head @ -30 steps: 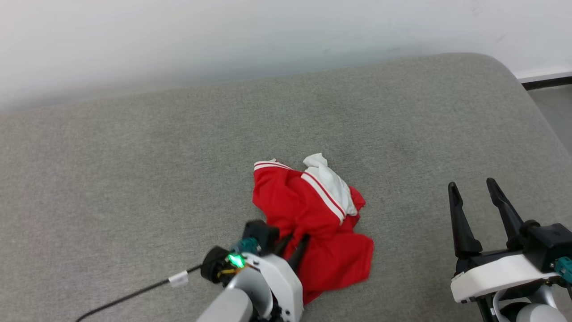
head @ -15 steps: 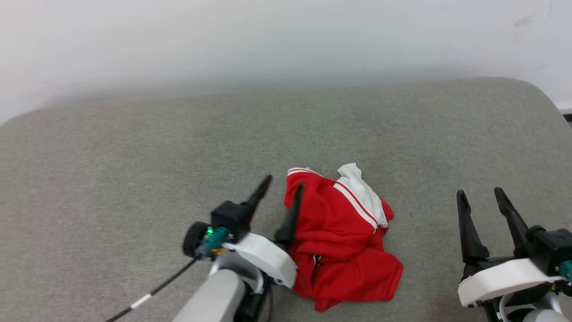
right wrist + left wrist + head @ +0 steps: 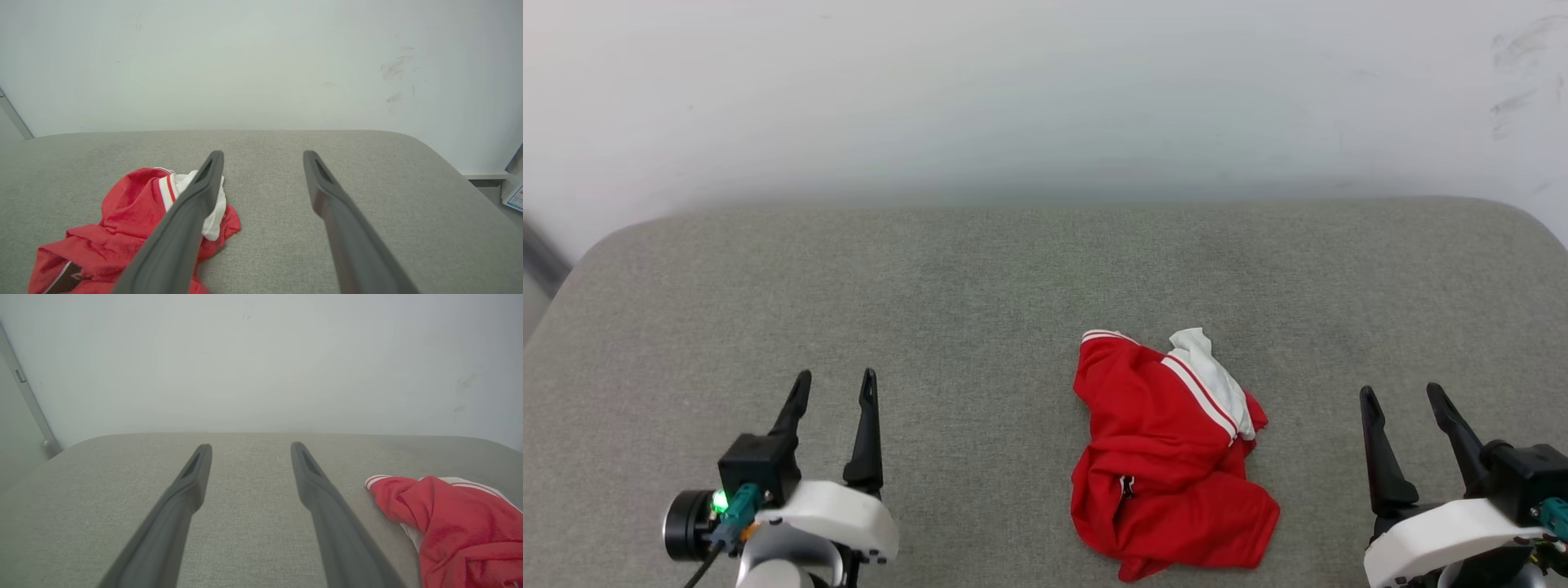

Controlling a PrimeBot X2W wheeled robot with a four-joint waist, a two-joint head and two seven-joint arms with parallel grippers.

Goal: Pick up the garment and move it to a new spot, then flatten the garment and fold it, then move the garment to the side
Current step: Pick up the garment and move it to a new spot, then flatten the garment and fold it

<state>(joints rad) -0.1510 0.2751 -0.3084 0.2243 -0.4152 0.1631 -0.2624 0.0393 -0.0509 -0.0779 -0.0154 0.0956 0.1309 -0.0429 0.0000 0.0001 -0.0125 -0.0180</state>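
The garment lies crumpled in a heap on the grey padded surface, right of centre in the head view: red cloth with a white sleeve and striped trim at its far side. It also shows at the right edge of the left wrist view as the garment and at the lower left of the right wrist view as the garment. My left gripper stands open at the lower left, well clear of the cloth, nothing between its fingers. My right gripper stands open at the lower right, also empty.
A pale wall runs along the far edge of the padded surface. The surface's rounded corners show at far left and far right. A strip of floor and a small object lie beyond the right edge.
My left gripper has opened, let go of the garment and drawn back to the lower left. The head camera has shifted, so the whole scene sits differently in view.
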